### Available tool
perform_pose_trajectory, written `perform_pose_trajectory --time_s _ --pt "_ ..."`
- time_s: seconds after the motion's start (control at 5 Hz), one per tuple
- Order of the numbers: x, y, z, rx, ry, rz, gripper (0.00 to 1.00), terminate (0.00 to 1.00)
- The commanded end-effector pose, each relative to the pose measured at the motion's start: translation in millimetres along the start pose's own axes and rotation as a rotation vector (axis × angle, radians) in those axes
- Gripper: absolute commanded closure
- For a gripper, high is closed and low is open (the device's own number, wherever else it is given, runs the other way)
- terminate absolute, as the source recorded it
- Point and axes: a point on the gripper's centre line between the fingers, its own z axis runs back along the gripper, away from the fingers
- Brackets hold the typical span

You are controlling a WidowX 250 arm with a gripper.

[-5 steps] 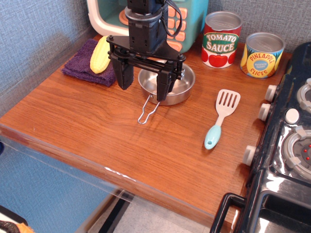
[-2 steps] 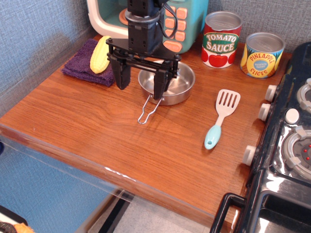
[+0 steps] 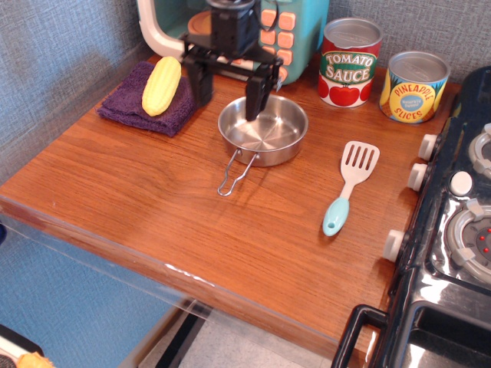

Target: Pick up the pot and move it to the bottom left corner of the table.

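Note:
The pot (image 3: 263, 130) is a small shiny steel pan on the brown table (image 3: 169, 215), near the back middle. Its wire loop handle (image 3: 234, 173) points toward the front left. My black gripper (image 3: 228, 98) hangs open and empty above the pot's back left rim. One finger is left of the pot, the other over its far inner edge. It holds nothing.
A yellow corn cob (image 3: 162, 85) lies on a purple cloth (image 3: 144, 100) at the back left. A tomato sauce tin (image 3: 350, 62) and a pineapple tin (image 3: 414, 86) stand at the back right. A spatula (image 3: 350, 186) lies right of the pot. A black toy stove (image 3: 453, 222) fills the right side.
My gripper has sunk a little and drawn back toward the rear, off the pot's front rim. The pot has not moved.

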Motion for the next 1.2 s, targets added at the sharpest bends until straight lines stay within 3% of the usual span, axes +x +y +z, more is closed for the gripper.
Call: perform_pose_trajectory --time_s 0.0,0.4,0.6,1.0 --pt "59.7 12.9 -12.2 0.06 -0.025 -0.098 0.0 0.0" --pt "66.0 12.2 -42.7 0.076 0.042 -0.136 0.0 0.0" --pt "64.4 12.3 -53.1 0.07 0.062 -0.121 1.0 0.0" --pt "59.9 14.9 -52.4 0.081 0.074 -0.088 1.0 0.0"
